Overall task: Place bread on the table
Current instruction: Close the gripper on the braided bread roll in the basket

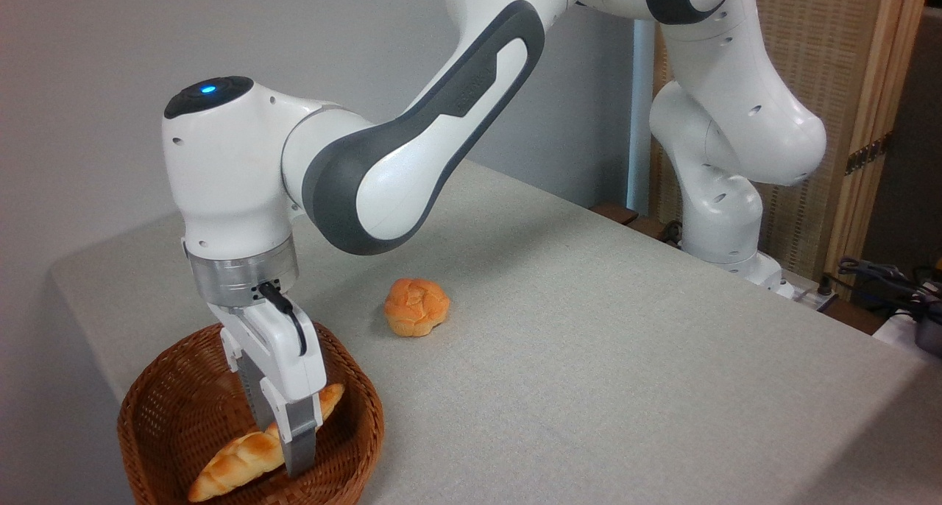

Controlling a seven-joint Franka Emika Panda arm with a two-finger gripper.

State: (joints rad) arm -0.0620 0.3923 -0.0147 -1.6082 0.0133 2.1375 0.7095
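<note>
The desk [589,358], covered in light grey textured cloth, fills most of the view. The white and grey arm [412,159] reaches across it from its base at the right, bending down toward the lower left corner. There a brown wicker basket [158,424] sits at the desk's near edge. Inside the basket lies the bread [235,461], a long braided golden loaf set diagonally, its upper end poking out behind the fingers. The end effector [283,435] reaches down into the basket, its fingers set either side of the loaf's middle and not yet clamped on it. A small round bun [416,307] rests on the cloth, near the basket but apart.
</note>
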